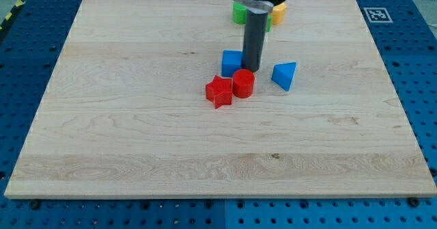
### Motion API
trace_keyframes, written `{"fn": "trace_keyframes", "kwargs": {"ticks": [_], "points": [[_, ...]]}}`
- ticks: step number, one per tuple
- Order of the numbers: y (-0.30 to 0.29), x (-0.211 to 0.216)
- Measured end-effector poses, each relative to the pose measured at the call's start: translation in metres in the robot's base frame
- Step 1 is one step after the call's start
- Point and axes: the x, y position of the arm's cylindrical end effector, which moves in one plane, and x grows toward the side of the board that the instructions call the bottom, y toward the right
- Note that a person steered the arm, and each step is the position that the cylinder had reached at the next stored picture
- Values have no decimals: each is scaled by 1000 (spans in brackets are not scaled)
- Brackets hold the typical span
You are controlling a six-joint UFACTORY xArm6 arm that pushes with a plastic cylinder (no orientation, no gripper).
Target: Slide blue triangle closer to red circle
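The blue triangle [285, 75] lies right of the board's middle. The red circle [243, 83], a short cylinder, stands to its left, a small gap apart. My tip [250, 68] is at the lower end of the dark rod, just above the red circle and right beside the blue cube [231, 63]. The tip is left of the blue triangle, not touching it. A red star [219, 91] touches the red circle's left side.
A green block [240, 13] and a yellow block [278, 12] sit near the view's top, partly hidden by the arm. The wooden board [136, 119] lies on a blue perforated table. A marker tag [375, 14] is at the top right.
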Motion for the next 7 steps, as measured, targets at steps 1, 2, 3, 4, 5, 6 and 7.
{"fn": "trace_keyframes", "kwargs": {"ticks": [1,2,3,4,5,6,7], "points": [[-9,1],[-9,1],[7,-34],[48,-59],[103,-52],[138,-19],[138,29]]}}
